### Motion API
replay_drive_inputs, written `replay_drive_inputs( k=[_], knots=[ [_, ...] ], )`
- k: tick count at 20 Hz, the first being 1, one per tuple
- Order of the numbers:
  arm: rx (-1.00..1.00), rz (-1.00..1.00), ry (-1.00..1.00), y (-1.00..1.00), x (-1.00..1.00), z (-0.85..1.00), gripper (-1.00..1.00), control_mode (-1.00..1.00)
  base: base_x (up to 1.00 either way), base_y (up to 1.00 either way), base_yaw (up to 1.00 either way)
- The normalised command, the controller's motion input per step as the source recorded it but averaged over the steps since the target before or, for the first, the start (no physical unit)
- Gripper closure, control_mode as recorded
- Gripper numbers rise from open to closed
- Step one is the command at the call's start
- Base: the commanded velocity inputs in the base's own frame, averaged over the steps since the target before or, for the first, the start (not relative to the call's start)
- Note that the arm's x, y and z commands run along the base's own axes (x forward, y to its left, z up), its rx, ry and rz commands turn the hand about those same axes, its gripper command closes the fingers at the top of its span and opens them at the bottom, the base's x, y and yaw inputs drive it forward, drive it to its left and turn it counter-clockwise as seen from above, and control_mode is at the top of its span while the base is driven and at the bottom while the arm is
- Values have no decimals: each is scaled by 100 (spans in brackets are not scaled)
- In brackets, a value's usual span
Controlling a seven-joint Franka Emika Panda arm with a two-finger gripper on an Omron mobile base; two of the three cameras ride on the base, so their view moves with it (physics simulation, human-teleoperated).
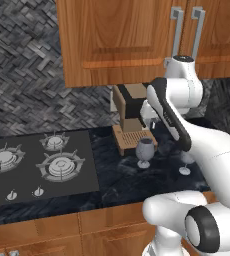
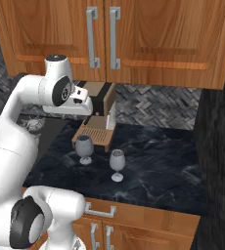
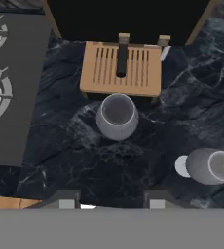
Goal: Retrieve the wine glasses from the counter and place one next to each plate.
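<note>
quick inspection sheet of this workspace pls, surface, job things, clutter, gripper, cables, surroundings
surface: black marble counter, over wooden cabinets
job's things: two wine glasses, both upright and apart; left glass stands just in front of the coffee machine's tray, right glass nearer the counter's front edge; no plates seen
clutter: coffee machine with slatted tray at the back
gripper: gripper above the counter, jaws open, holding nothing, left glass roughly ahead of it
cables: nothing seen
surroundings: gas hob to the left, wall cabinets above, dark woven backsplash
</note>
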Motion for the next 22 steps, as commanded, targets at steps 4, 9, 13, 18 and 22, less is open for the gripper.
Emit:
replay_drive_inputs(
  k=[4, 9, 13, 18, 22],
  knots=[
    [0, 0, -10, 0, -24, 0, -100, -100, 0, 0, 0],
    [0, -10, -27, 1, -59, 5, -100, -100, 0, 0, 0],
    [1, -50, -32, 0, -64, 3, -100, -100, 0, 0, 0],
    [17, -46, -8, -1, -58, 7, -100, -100, 0, 0, 0],
    [30, -38, 0, -30, -69, 7, -100, -100, 0, 0, 0]
  ],
)
